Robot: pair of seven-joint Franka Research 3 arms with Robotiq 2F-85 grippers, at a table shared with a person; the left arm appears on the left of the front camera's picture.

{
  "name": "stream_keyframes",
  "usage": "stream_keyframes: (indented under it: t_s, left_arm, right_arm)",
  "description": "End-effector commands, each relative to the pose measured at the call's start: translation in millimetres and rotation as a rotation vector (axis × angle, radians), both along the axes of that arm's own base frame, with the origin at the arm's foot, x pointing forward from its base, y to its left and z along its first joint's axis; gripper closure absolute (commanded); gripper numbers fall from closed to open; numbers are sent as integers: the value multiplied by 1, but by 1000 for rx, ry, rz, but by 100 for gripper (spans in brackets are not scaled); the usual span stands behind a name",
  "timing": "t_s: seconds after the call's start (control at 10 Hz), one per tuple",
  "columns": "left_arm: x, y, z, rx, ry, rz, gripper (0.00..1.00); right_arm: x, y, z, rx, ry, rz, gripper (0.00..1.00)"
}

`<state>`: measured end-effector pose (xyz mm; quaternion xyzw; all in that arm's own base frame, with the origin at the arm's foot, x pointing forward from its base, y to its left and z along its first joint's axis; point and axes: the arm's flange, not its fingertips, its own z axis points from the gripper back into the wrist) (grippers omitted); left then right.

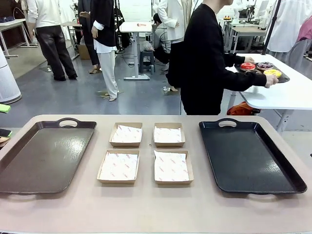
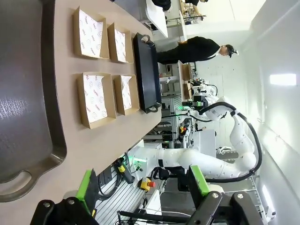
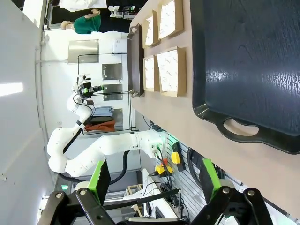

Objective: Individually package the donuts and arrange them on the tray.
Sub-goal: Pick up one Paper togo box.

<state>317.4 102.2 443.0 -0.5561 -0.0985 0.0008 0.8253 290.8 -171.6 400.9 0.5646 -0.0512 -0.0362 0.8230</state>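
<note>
Front view stock list, largest first, each placed against the four boxes.

1. Beige flat desk: carries the boxes.
2. Glossy brown handled tray: left of the boxes, bare.
3. Glossy black handled tray: right of the boxes, bare.
4. Four shallow brown cardboard boxes lined with white printed paper: set two by two, unfilled.
5. Left claw and right claw: on the robot's side of the boxes, both released and holding nothing.
6. Ring donuts, red-glazed, yellow and dark: well beyond the boxes to the right, on a dark platter under a person's hand.

Handling note: packaging probably waits on delivery. After that, one donut per box, pinched lightly at the sides to spare the glaze and seated flat on the paper.
</note>
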Motion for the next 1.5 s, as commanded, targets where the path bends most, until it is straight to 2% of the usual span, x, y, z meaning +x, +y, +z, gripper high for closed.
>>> stream_keyframes:
  t_s: [0.0, 1.4]
  left_arm:
    - [0, 1, -1, -14, -6, 4, 0]
    - [0, 1, -1, -14, -6, 4, 0]
  right_arm:
    - [0, 0, 0, 10, 0, -3, 0]
    - [0, 0, 0, 10, 0, -3, 0]
